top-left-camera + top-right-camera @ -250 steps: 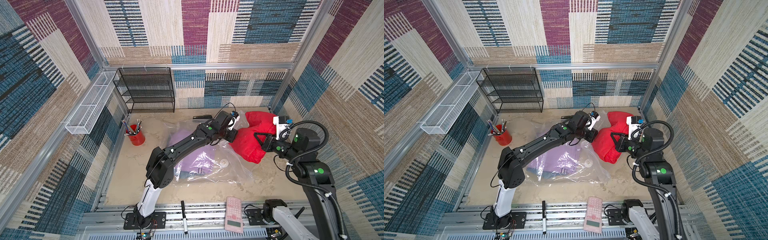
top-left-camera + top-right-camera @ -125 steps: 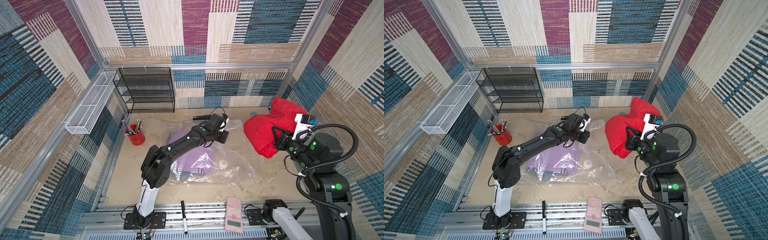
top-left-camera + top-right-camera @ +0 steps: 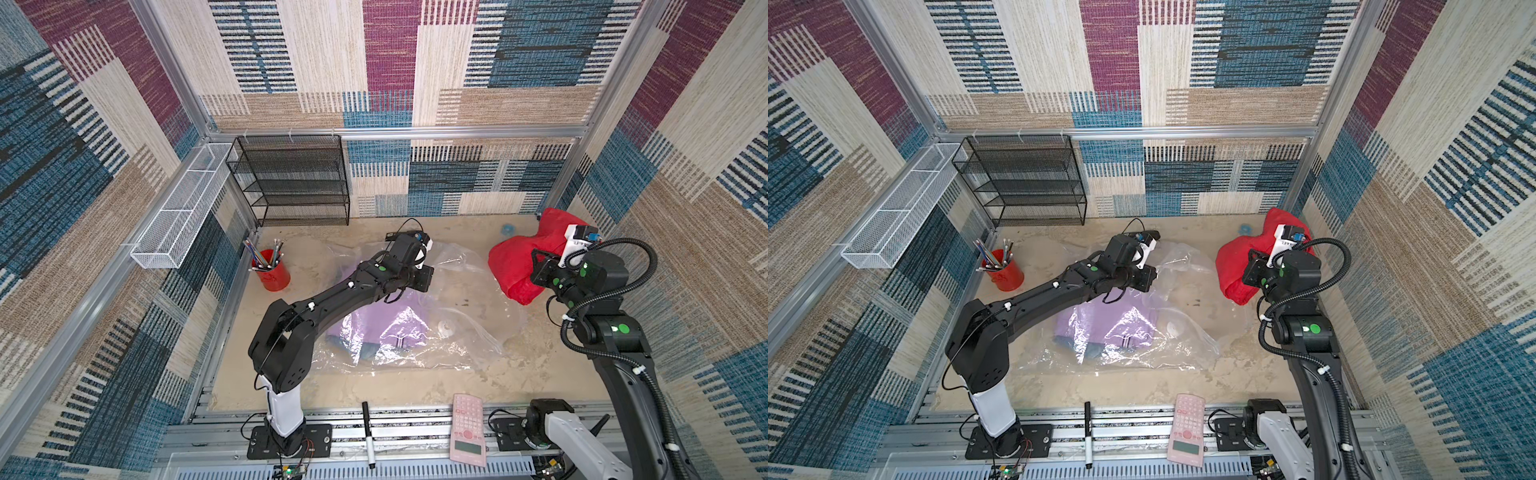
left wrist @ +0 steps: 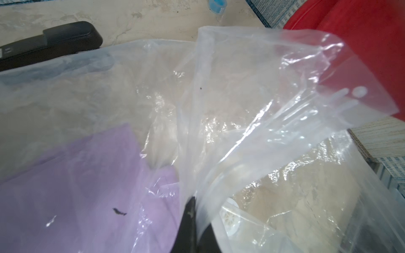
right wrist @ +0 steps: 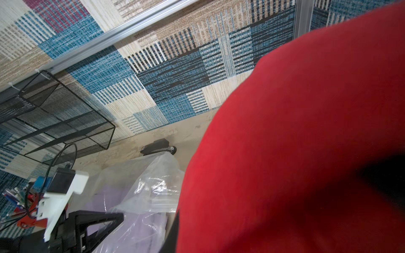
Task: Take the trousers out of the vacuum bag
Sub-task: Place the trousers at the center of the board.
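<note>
Meanwhile the red trousers [image 3: 513, 266] had moved from the vacuum bag [image 3: 461, 299] toward the far right corner of the desk [image 3: 415, 386], grasped by the right tool [image 3: 535, 269]. The left tool [image 3: 424, 280] stayed clenched on the bag; the lilac trousers [image 3: 374, 328] lay inside it.

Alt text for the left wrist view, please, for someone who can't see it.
The left end effector pinches a gathered fold of the clear vacuum bag, close to the camera. Through the film, lilac trousers show on one side of it and the white valve disc on the other; red trousers show beyond the bag's edge.
</note>
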